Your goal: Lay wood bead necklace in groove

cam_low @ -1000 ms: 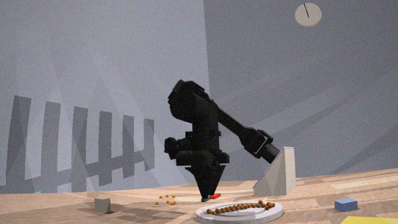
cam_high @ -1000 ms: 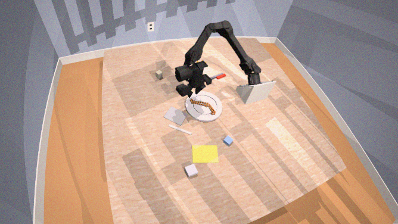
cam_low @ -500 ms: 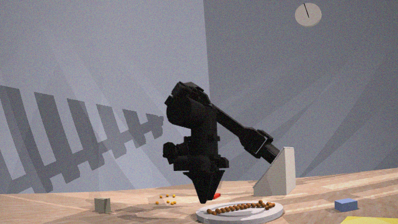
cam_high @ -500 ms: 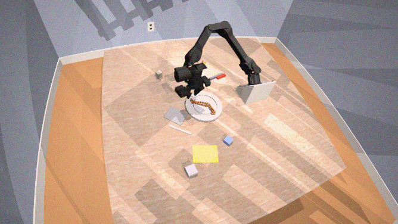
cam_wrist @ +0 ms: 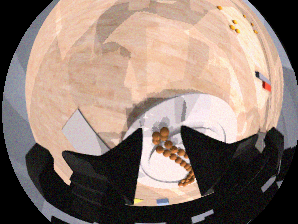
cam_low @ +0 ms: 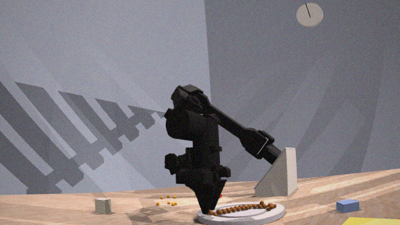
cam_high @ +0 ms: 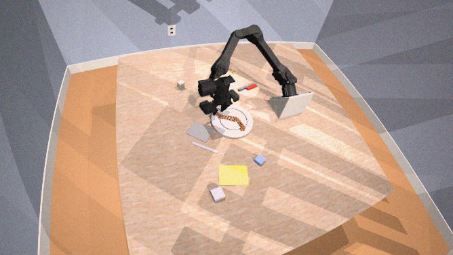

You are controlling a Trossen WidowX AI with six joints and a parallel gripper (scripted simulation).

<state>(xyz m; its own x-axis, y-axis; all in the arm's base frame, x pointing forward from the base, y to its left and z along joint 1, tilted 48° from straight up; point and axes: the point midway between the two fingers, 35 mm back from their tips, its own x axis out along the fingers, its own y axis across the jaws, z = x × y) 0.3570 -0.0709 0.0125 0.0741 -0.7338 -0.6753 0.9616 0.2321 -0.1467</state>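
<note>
The wood bead necklace (cam_high: pixel 232 119) (cam_low: pixel 242 207) lies on top of the round bead board (cam_high: pixel 247 130) (cam_low: pixel 269 213), which sits a little toward the far edge of the desk (cam_high: pixel 322 152). Its long axis runs almost straight, from the board's far-left rim, under me, across to the side nearer the desk's right edge, where the strand bends slightly. It cuts across the dark ring of the groove (cam_high: pixel 226 129) like a chord and does not follow it. My pincer (cam_high: pixel 220 110) (cam_low: pixel 206 210) (cam_wrist: pixel 160 131) points straight down at the strand's far-left end. It is half open, with the fingers on either side of the end beads. From the wrist I see pale board on each side of the beads, so I grip nothing. My own body hides the very end of the strand in the top view, and the wrist view cuts the necklace (cam_wrist: pixel 173 156) off behind my right finger. A few loose beads (cam_high: pixel 232 70) (cam_low: pixel 167 200) near the far edge are too small to count. The desk is pale wood crossed by striped shadows. It also carries a red marker (cam_high: pixel 251 87), a grey cube (cam_high: pixel 180 84), a blue block (cam_high: pixel 260 159) and a yellow sheet (cam_high: pixel 233 175). Around it is an orange floor (cam_high: pixel 85 152) and grey-blue walls, with a wall clock (cam_low: pixel 309 14) and an outlet (cam_high: pixel 171 30).
</note>
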